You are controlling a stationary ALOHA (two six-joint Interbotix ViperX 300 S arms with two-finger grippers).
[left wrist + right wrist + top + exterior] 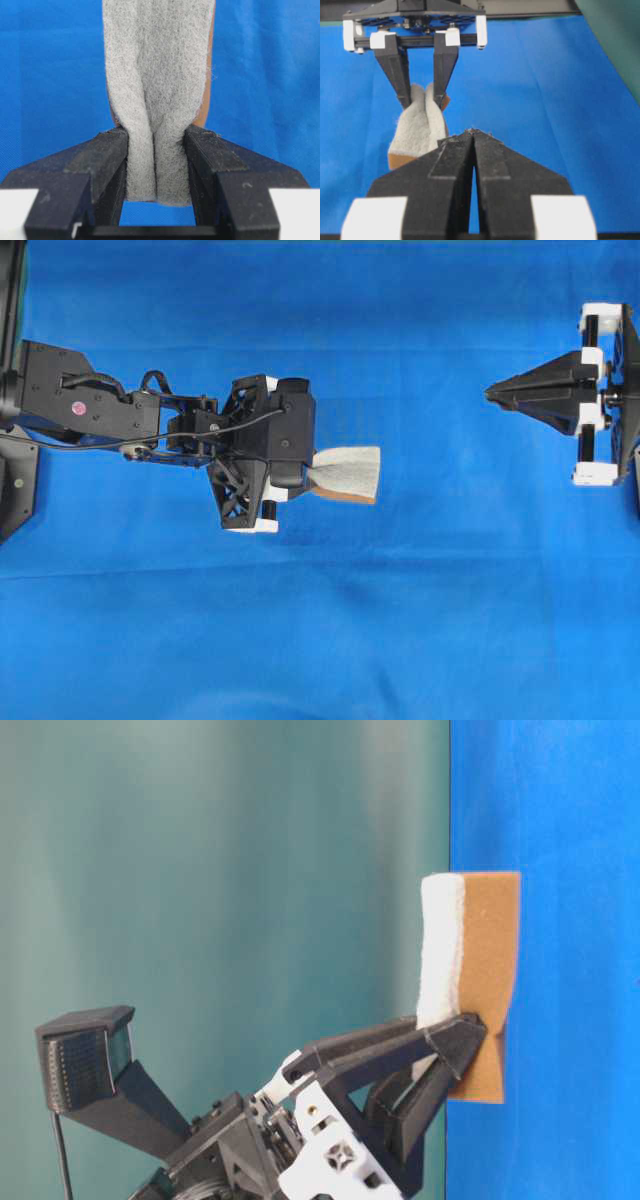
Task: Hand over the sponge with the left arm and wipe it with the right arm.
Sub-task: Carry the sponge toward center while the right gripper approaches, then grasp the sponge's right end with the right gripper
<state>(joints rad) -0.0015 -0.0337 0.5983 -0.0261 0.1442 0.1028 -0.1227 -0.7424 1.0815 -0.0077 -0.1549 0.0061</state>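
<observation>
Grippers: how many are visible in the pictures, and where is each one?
2. The left gripper is left of centre in the overhead view, shut on the sponge. The right gripper is at the right edge, shut and holding nothing.

Creased blue cloth (400, 620) beneath, teal backdrop (220, 870) behind

Sponge (350, 473) speckled grey-white, orange-brown backing; cloth (320, 640) plain blue; pincers black, white blocks
</observation>
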